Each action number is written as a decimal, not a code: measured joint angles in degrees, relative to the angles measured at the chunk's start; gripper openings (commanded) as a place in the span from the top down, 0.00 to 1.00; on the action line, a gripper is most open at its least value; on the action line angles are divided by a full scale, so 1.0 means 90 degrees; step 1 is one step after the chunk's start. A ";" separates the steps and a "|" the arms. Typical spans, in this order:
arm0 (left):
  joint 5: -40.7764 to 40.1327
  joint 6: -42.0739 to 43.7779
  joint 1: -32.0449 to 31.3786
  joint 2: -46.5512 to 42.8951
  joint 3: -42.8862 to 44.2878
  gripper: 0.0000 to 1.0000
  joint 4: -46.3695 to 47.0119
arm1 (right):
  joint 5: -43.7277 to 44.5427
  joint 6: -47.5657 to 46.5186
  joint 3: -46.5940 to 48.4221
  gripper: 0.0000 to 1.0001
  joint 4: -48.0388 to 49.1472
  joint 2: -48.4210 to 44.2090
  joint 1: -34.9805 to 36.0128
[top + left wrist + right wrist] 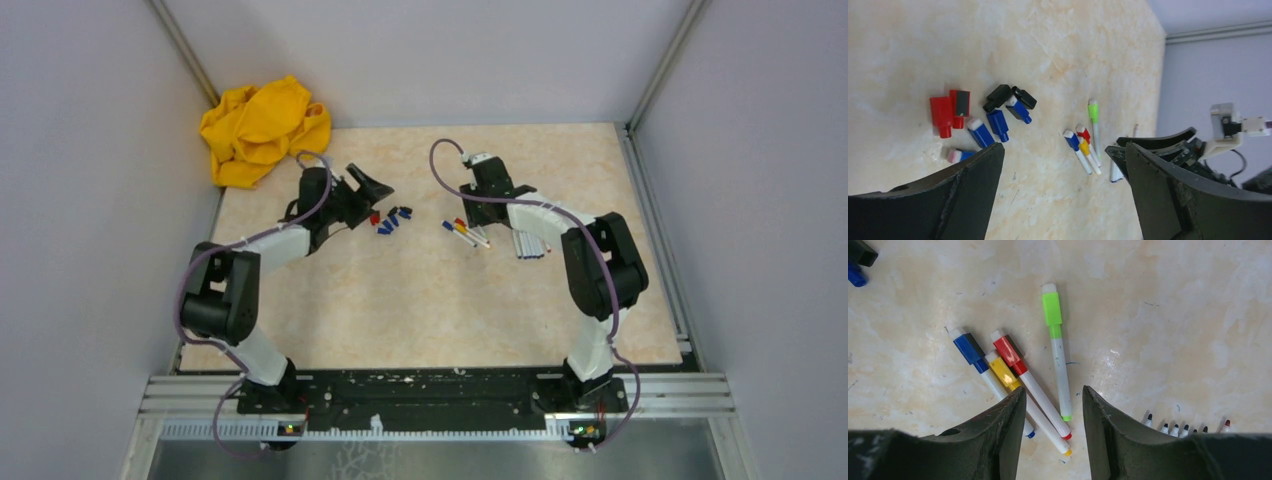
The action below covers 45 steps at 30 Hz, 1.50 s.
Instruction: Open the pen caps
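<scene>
The right gripper [1053, 394] is seen with its jaws moderately parted and nothing held between them, poised over the table [1173, 315]. Directly ahead of its fingertips [1018, 396] four capped pens are laid. Three are bunched together, their white barrels [1040, 399] running from about 10 o'clock down to 5 o'clock in the right wrist view, with the blue cap [968, 347], red cap [1007, 351] and yellow cap [1002, 371] at the far, upper-left ends and the tail ends just beside the fingertips. The fourth pen is laid almost along the 12-to-6 line, its green cap [1051, 308] at the 12 o'clock end. A row of uncapped pens [1178, 429] is glimpsed at 4 o'clock. The left gripper [1062, 150] is spread wide and is likewise empty. It is held near a heap of loose caps [997, 124] in red, blue and black, while the capped pens lie well off at its 3 o'clock. The right arm is therefore judged the nearer to the remaining work. A barrel would probably have to be grasped across its long axis, so that the capped end is left free for the other arm.
</scene>
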 measured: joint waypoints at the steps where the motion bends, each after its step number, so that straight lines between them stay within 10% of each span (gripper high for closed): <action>1: 0.0294 -0.0165 0.0158 0.0007 -0.0219 0.01 0.0372 | -0.0041 0.0000 0.0002 0.54 0.0002 0.0000 -0.0007; 13: 0.1736 -0.0561 0.0544 0.0104 -0.0947 0.01 0.1999 | -0.0265 -0.0046 0.0131 0.51 -0.0046 0.0248 -0.0080; 45: -0.0121 0.0614 -0.0172 -0.0617 -0.0631 0.06 0.0831 | -0.0527 0.0024 0.0206 0.53 0.0066 0.0549 -0.0398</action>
